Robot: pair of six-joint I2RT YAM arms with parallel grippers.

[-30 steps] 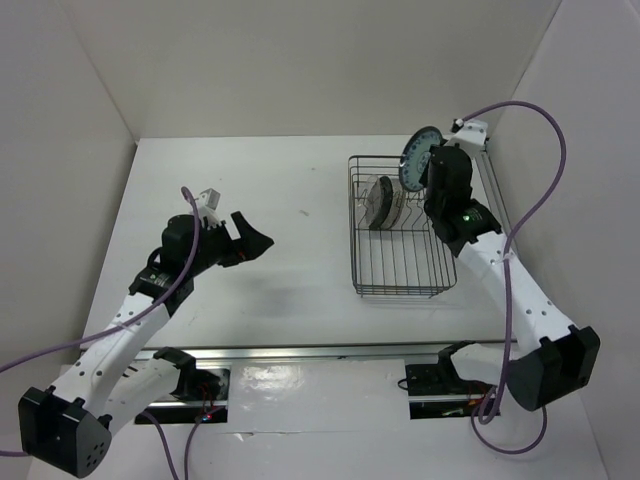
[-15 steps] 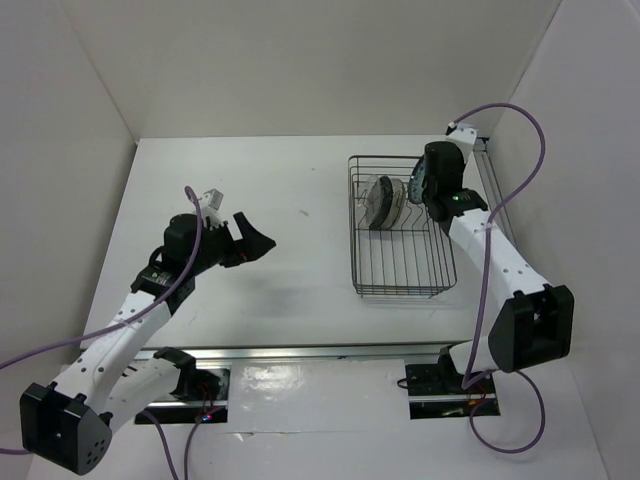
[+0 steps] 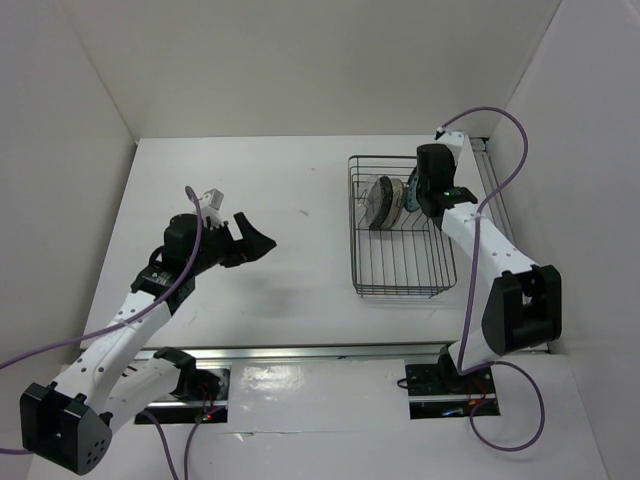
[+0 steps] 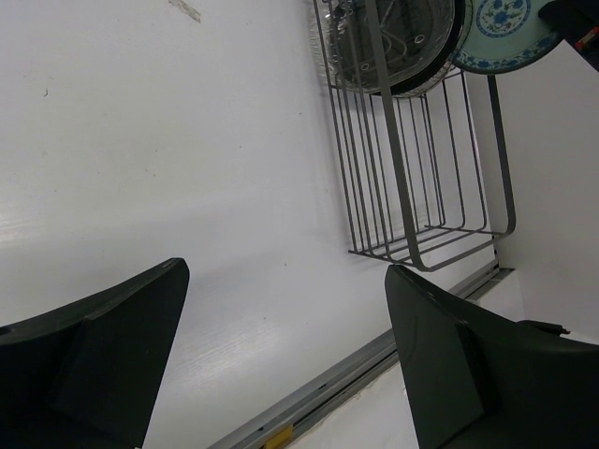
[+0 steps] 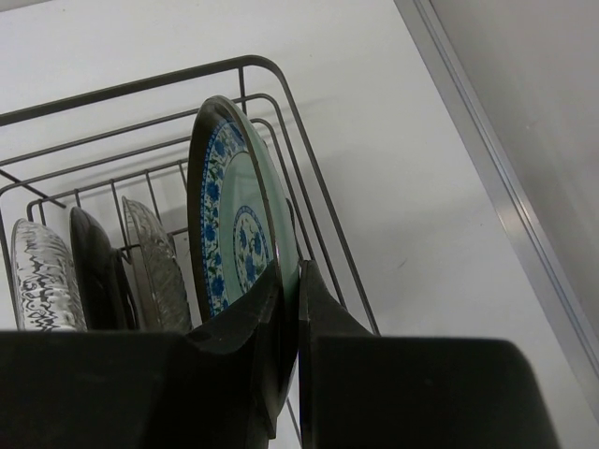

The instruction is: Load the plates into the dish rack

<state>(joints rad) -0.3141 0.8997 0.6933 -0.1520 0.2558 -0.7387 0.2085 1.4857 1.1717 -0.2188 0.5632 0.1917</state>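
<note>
The dark wire dish rack (image 3: 400,292) stands at the table's right. Three plates stand on edge in its far end: a clear one (image 5: 42,281), a black one (image 5: 94,271) and a speckled one (image 5: 154,267). The round blue-and-white plate (image 5: 234,224) stands upright just right of them, inside the rack (image 5: 140,89). My right gripper (image 5: 298,281) is shut on this plate's rim and, in the top view, the gripper (image 3: 418,195) hangs over the rack's far right part. My left gripper (image 3: 235,222) hovers open over the table's left half, nothing between its fingers (image 4: 94,365).
A metal rail (image 3: 300,352) runs along the table's near edge in front of the arm bases. A second rail (image 5: 505,187) borders the table just right of the rack. White walls close in the back and both sides.
My right arm has brought the blue-and-white plate down from above the rack's far right corner into the rack, beside the other plates. The left arm has not moved.
</note>
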